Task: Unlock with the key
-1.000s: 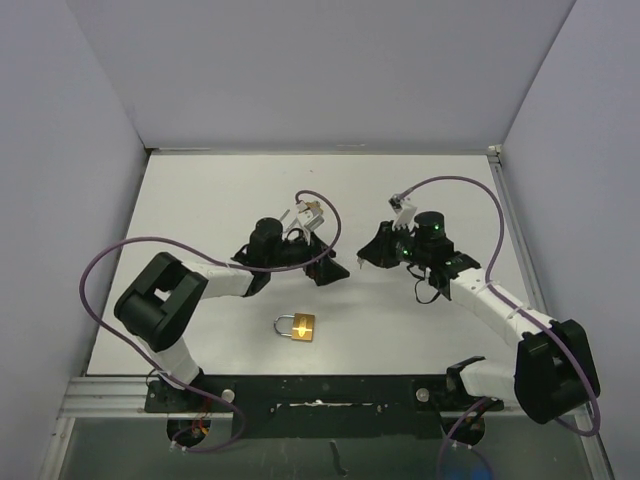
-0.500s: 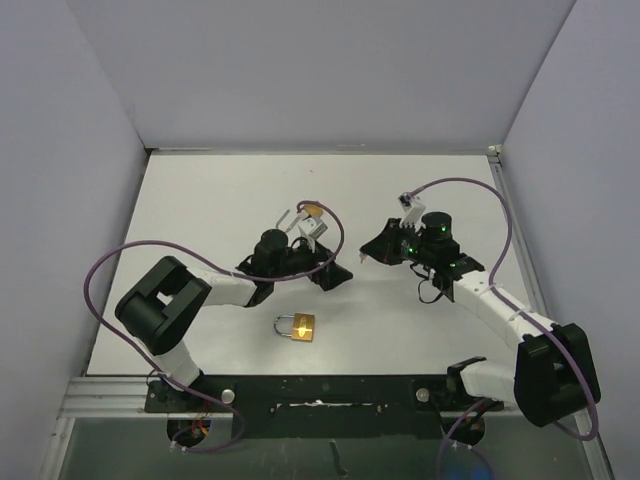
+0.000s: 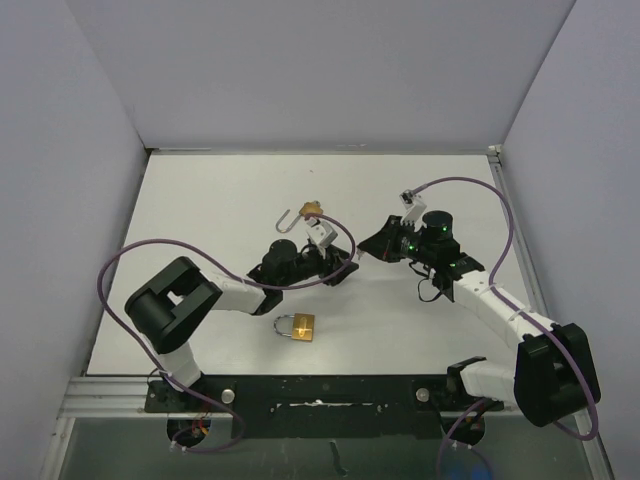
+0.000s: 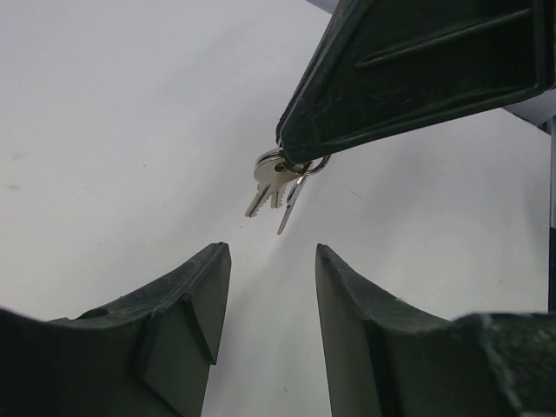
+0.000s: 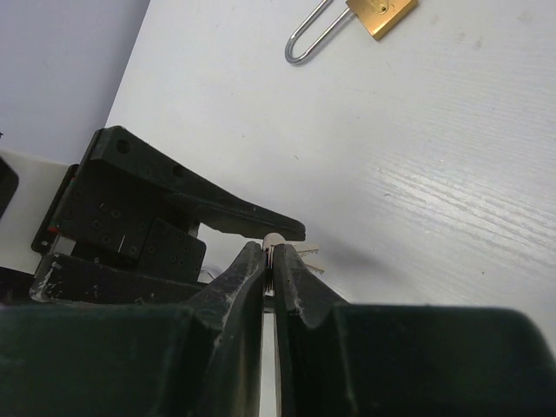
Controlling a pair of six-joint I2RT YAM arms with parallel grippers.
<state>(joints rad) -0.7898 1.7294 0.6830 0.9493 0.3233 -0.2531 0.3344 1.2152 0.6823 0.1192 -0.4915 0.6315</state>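
A small bunch of silver keys (image 4: pixel 276 181) hangs from my right gripper (image 5: pixel 271 248), which is shut on it. The ring and the key blades (image 5: pixel 304 254) show past its fingers. In the top view the right gripper (image 3: pixel 372 245) hovers at mid-table. My left gripper (image 4: pixel 271 254) sits just below the keys, open, with nothing between its fingers, and in the top view the left gripper (image 3: pixel 345 266) nearly meets the right one. One brass padlock (image 3: pixel 301 326) lies near the front edge, shackle pointing left. A second brass padlock (image 3: pixel 308 211) lies behind the left arm.
Grey walls enclose the white table (image 3: pixel 200 220) on three sides. Purple cables (image 3: pixel 130 250) loop off both arms. A brass padlock (image 5: pixel 380 12) with a silver shackle shows at the top of the right wrist view; which of the two it is I cannot tell.
My left arm has swung right toward the right gripper, uncovering the padlock behind it. Its jaws have narrowed from wide open. The right gripper has barely moved and still holds the keys.
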